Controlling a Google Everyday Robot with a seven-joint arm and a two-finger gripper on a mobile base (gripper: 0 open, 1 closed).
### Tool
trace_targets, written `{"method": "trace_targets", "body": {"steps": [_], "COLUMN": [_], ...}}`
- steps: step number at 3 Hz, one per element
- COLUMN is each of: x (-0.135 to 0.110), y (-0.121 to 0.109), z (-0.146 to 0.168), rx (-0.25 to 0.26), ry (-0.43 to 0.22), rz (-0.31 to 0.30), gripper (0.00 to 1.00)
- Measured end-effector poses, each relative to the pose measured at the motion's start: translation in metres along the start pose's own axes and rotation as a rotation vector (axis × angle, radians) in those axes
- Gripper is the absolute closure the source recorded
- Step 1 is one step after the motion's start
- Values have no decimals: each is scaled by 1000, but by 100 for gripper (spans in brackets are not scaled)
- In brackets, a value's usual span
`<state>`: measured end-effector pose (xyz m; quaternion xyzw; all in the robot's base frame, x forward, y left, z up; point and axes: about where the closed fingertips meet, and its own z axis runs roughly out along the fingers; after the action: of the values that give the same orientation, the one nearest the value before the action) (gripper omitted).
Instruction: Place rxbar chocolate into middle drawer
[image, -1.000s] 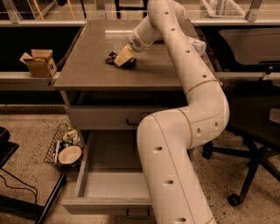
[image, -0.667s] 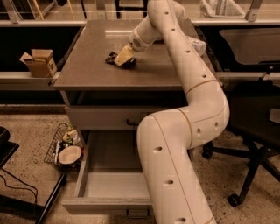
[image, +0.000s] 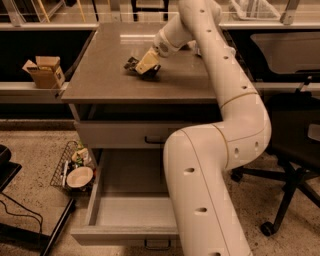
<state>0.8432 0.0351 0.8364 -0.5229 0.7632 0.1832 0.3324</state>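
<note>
The arm has moved a little since the earlier frames: the rxbar (image: 131, 63) has moved with it, low over the brown table top (image: 100, 80), back of centre, and the gripper (image: 148, 64) stays right at it. The bar shows as a small dark shape poking out to the left of the gripper's pale tip, with more dark showing beneath the tip on the table. The gripper touches the bar, or is right against it. Whether the claw is clenched on the bar or released, I cannot tell.

From the gripper, the white arm (image: 240, 120) runs back along the right side of the table, bends beyond the table's right edge, and comes down large in the foreground, covering the right part of the drawers.

Below the table top, an upper drawer (image: 120, 134) is closed, its dark handle partly hidden by the arm. Under it the middle drawer (image: 125, 217) is pulled out wide, its pale grey inside showing, with a small dark handle on its front.

Left of the table, a cardboard box (image: 45, 71) with open flaps sits on a ledge. On the speckled floor just left of the open drawer stands a wire basket (image: 64, 162) holding a pale bowl (image: 80, 176). A dark office chair (image: 292, 150) stands to the right.
</note>
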Motion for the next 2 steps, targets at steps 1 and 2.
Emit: {"method": "trace_targets", "body": {"steps": [1, 2], "x": [4, 18], "y": [11, 22], "z": [-37, -78], "rx": [-34, -57], "ry": [1, 38], "rz": [-23, -23], "gripper": [100, 100]}}
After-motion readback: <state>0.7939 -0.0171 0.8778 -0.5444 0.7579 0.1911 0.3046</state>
